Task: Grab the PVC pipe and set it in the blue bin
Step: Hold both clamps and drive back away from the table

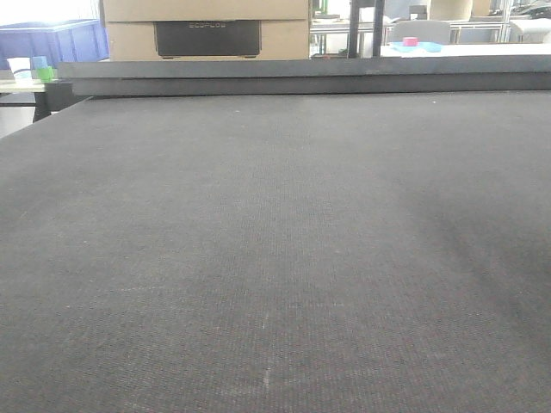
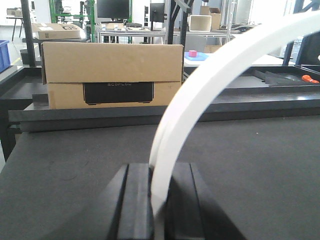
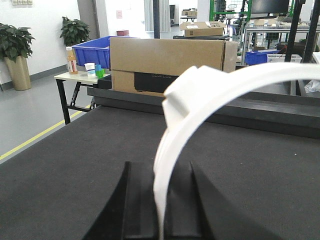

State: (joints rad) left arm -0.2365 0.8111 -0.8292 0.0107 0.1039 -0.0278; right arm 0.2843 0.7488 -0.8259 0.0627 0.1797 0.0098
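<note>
No PVC pipe shows on the black mat [image 1: 275, 258] in the front view, and neither gripper appears there. In the left wrist view my left gripper [image 2: 160, 172] has its jaws closed against a white curved strip [image 2: 210, 85] that arcs up to the right. My right gripper [image 3: 159, 172] likewise pinches a white curved strip [image 3: 215, 90] carrying a blocky lug. I cannot tell whether either strip is the pipe. The blue bin [image 3: 92, 50] stands behind the table at the far left, also visible as the blue bin [image 1: 52, 39] in the front view.
A cardboard box [image 1: 207, 30] with a dark label sits past the table's raised back edge [image 1: 301, 76]. A small side table [image 3: 80, 77] holds a bottle and cups by the bin. An orange-handled tool [image 2: 310, 79] lies at the far right.
</note>
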